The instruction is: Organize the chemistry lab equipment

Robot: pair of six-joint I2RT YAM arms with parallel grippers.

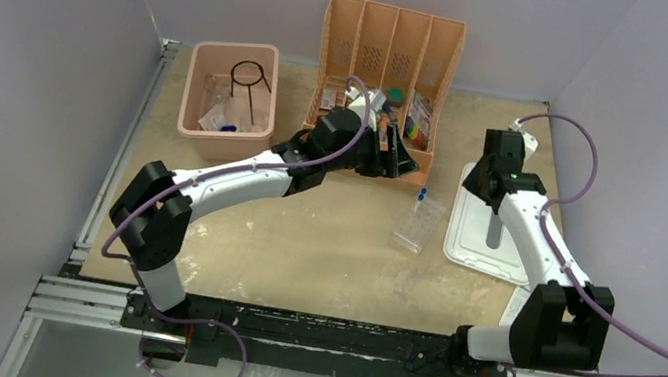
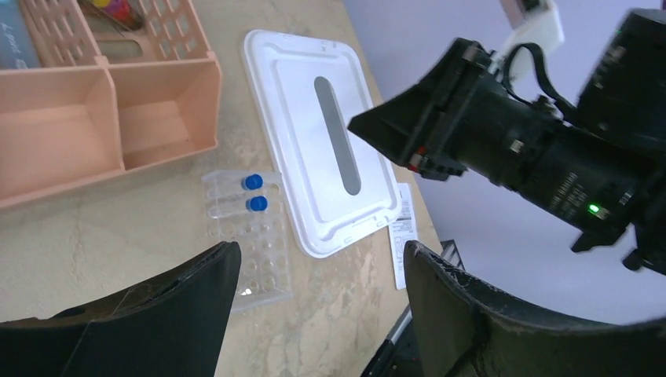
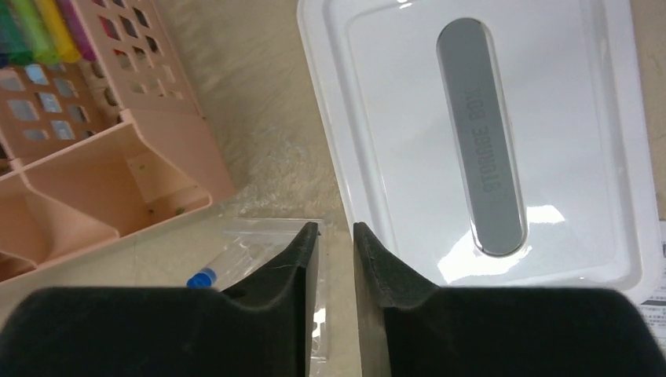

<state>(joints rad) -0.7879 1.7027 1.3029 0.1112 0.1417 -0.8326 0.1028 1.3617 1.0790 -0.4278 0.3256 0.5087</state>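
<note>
The clear plastic tube rack (image 1: 417, 224) lies on the table between the orange divider tray and the white lid. It also shows in the left wrist view (image 2: 245, 243), with two thin blue-capped tubes (image 2: 253, 182) lying at its far end. One tube (image 3: 206, 275) shows in the right wrist view. The black wire ring tripod (image 1: 251, 79) and clear packets (image 1: 217, 114) lie in the pink bin. My left gripper (image 1: 400, 164) (image 2: 314, 251) is open and empty at the divider tray's front. My right gripper (image 1: 478, 183) (image 3: 336, 228) is nearly shut and empty above the gap between rack and lid. I cannot make out tongs or a white triangle.
The pink bin (image 1: 192, 85) stands at the back left. The orange divider tray (image 1: 391, 26) with colourful items stands at the back middle. The white lid (image 1: 478, 242) (image 3: 550, 94) lies flat at the right, a paper slip (image 2: 402, 236) beside it. Grey walls enclose the table.
</note>
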